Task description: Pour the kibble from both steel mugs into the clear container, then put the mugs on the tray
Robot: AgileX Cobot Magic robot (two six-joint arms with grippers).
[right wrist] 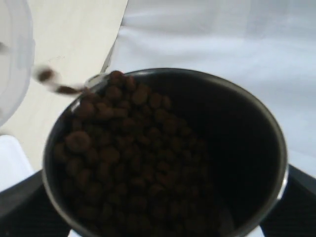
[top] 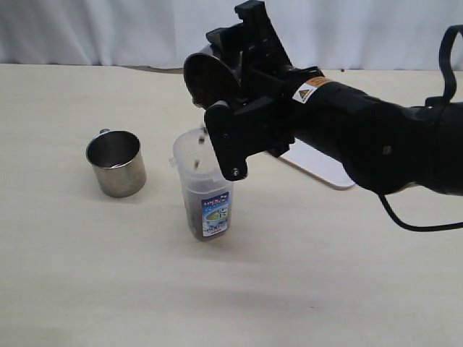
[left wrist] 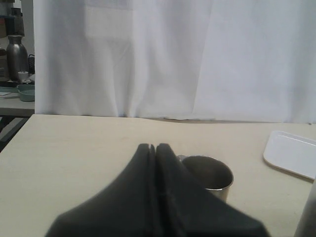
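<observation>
My right gripper (top: 235,83) is shut on a steel mug (top: 206,79) and holds it tipped over the clear container (top: 205,191). Kibble (top: 203,131) is falling from the mug's lip into the container's mouth, and a brown layer lies at its bottom. In the right wrist view the mug (right wrist: 256,113) is still heaped with kibble (right wrist: 128,143), with pellets flying off toward the container (right wrist: 12,59). The other steel mug (top: 116,164) stands upright left of the container and looks empty. My left gripper (left wrist: 155,147) is shut on nothing, high over the table and well away from that mug (left wrist: 210,175). The white tray (top: 322,165) lies behind my right arm.
A white curtain hangs along the table's far edge. In the left wrist view the tray (left wrist: 292,154) lies to one side, and beyond the table's corner a side table carries a metal flask (left wrist: 16,57) and a bowl (left wrist: 25,92).
</observation>
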